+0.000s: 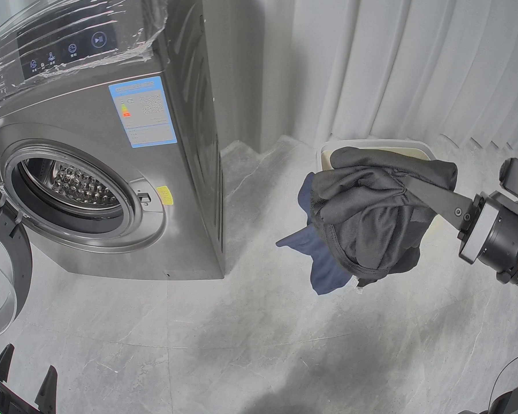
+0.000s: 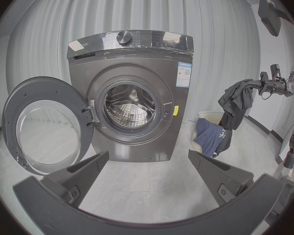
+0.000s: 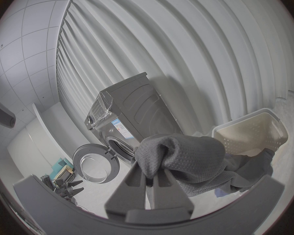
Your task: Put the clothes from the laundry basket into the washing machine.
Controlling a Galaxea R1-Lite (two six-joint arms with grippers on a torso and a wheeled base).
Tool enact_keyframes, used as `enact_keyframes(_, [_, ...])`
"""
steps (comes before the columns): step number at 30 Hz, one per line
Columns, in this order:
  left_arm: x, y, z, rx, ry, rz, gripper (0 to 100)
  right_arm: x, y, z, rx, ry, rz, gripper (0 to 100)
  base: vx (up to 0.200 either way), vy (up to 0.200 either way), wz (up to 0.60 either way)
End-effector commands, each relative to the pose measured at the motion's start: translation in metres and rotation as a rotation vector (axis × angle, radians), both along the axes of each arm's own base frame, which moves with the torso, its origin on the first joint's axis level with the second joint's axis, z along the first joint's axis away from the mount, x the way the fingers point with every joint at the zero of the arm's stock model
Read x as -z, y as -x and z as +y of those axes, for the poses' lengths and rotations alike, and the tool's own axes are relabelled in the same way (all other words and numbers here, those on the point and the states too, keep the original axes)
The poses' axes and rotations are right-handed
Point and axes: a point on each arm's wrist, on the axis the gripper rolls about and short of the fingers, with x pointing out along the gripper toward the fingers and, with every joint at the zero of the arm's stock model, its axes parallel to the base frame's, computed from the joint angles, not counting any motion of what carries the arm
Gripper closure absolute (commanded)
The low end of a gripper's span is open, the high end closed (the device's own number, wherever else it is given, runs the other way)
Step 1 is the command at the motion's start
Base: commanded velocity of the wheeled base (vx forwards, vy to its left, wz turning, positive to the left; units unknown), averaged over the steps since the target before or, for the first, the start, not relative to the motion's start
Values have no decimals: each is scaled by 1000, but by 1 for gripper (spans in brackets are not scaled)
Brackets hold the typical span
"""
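clothes: a grey garment (image 1: 374, 219) hangs from the right claw (image 3: 152, 172), which is pinched shut on one fold, above the basket (image 1: 380, 143) at far right. its tail droops against a blue garment (image 1: 322, 260) slumped over the basket's left rim. the left claw (image 2: 147, 153) is wide open and empty, low at near left. the washer (image 1: 98, 162) stands left, door (image 1: 6, 271) swung open. risks, as i judge: the thin pinch could slip in the carry; the tail could drag the blue piece onto the floor; the low-hanging cloth could catch on the port (image 1: 75, 188) lip and spill outside
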Motion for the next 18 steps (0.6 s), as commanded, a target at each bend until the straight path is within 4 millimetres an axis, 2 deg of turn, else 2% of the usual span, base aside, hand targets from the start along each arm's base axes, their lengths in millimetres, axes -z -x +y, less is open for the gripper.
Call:
enact_keyframes(1, [4, 0, 0, -2, 1, 2, 0, -2, 0, 1, -2, -6, -6, 100, 0, 200, 0])
enact_keyframes(7, [4, 0, 0, -2, -1, 2, 0, -1, -2, -1, 8, -2, -1, 100, 0, 0, 0])
enact_keyframes(18, [4, 0, 0, -2, 1, 2, 0, 4, -5, 1, 22, 18, 12, 100, -200, 0, 0])
